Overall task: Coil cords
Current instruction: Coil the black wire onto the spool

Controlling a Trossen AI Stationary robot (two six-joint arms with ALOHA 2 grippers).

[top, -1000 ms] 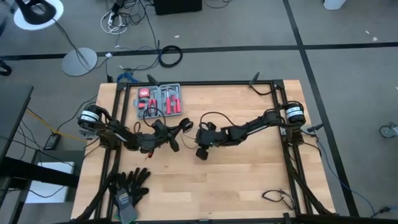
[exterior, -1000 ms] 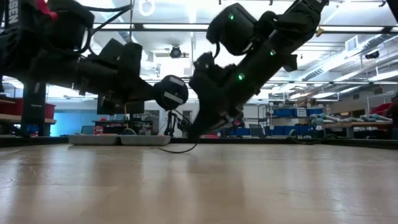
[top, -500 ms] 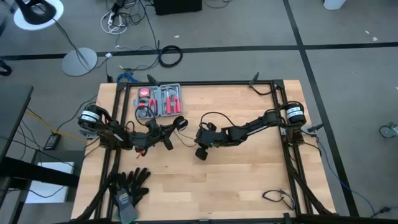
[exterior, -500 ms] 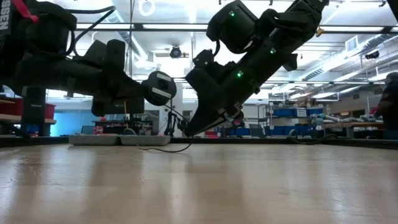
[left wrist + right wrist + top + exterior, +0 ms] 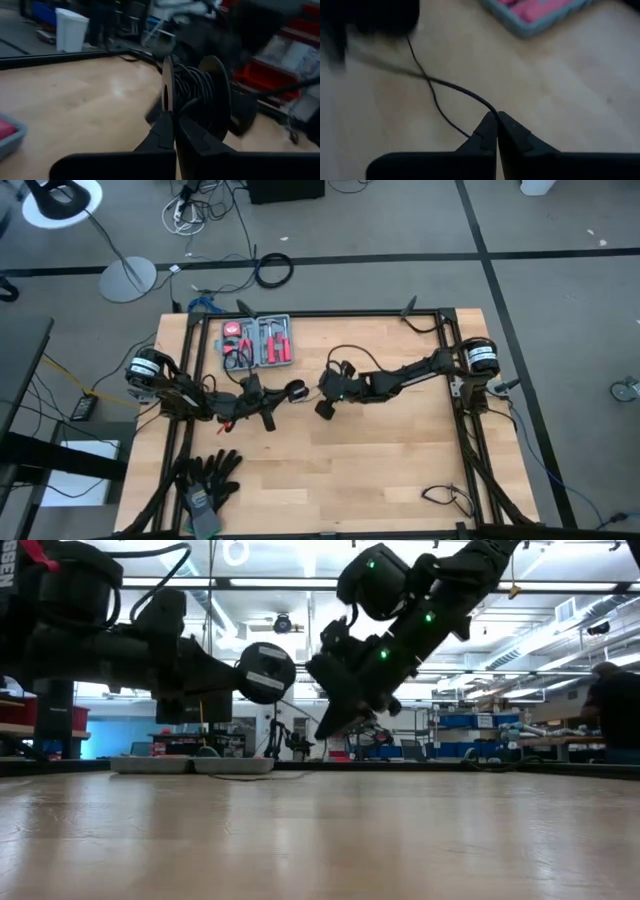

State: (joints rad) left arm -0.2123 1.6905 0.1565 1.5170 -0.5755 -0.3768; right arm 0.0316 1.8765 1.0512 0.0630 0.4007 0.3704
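Observation:
The cords are one thin black wire [image 5: 451,86], partly wound on a black two-flanged spool [image 5: 196,92]. My left gripper [image 5: 174,116] is shut on the spool and holds it above the table's middle; the spool shows as a round disc [image 5: 265,672] in the low view and lies left of centre [image 5: 297,391] in the high view. Just right of it, my right gripper [image 5: 496,115] is shut on the wire and slants down over the table [image 5: 322,408]. A second stretch of wire [image 5: 432,95] crosses under the first. My left gripper pinches the rim of one spool flange [image 5: 167,100] between its two fingers. The fingers point level, from the table's left. The spool stands on edge, lifted clear of the table. My right gripper pinches a single strand of the wire [image 5: 489,109] between its fingertips. The fingers slant down from the table's right. From the fingers the wire runs off in a gentle curve, raised above the wood.
A grey tray of red-handled tools [image 5: 258,342] sits at the far left of the table, close behind both grippers. Black gloves [image 5: 208,480] lie at the near left corner. A pair of glasses lies near the near right corner.
My right gripper has risen off the table and drawn back toward the far edge, lifting the wire with it. My left gripper has turned and swung the spool a little, keeping it clear of the table.

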